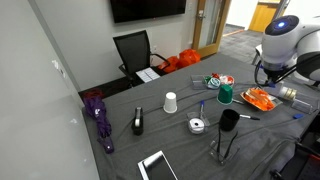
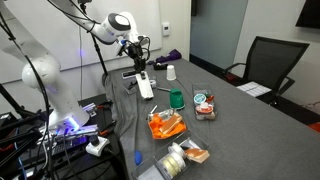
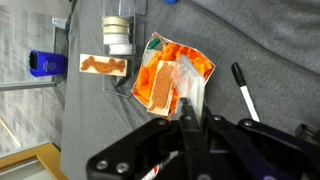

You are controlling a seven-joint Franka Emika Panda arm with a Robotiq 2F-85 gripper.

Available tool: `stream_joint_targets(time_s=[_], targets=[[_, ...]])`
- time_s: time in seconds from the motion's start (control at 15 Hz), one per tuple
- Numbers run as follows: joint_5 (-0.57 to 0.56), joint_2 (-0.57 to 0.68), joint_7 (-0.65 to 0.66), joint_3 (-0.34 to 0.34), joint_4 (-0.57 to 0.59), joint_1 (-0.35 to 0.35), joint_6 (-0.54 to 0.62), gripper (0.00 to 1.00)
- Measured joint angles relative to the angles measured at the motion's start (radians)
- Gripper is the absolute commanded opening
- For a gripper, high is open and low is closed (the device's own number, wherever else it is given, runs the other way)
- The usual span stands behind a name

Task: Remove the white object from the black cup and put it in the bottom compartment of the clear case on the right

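Hovering at the end of the grey desk [image 1: 185, 150] by my base, I look down on a crumpled orange bag [image 3: 165, 80] lying under my end effector [image 3: 197, 120]. Its fingers are drawn in to a thin slit, and something thin sits between them. The clear case [image 1: 218, 81] lies toward the long edge on the side of the black chair [image 1: 135, 50], with red and green bits inside. The black cup [image 1: 229, 120] stands upright near the opposite long edge, well apart from me. It is a plain dark cylinder, mouth up, about as big as the white paper cup [image 1: 170, 102]. I cannot make out the white object, because the cup's mouth shows only dark.
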Motion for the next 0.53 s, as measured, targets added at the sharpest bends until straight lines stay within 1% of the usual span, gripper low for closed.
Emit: stream_joint_targets(time_s=[0.2,0.27,0.53], targets=[[0.001,0.0,0.0,0.007,0.007,0.001,0.0,0.08],[0.001,0.0,0.0,0.007,0.007,0.001,0.0,0.02],[-0.003,-0.001,-0.007,0.006,0.004,-0.001,0.001,0.02]])
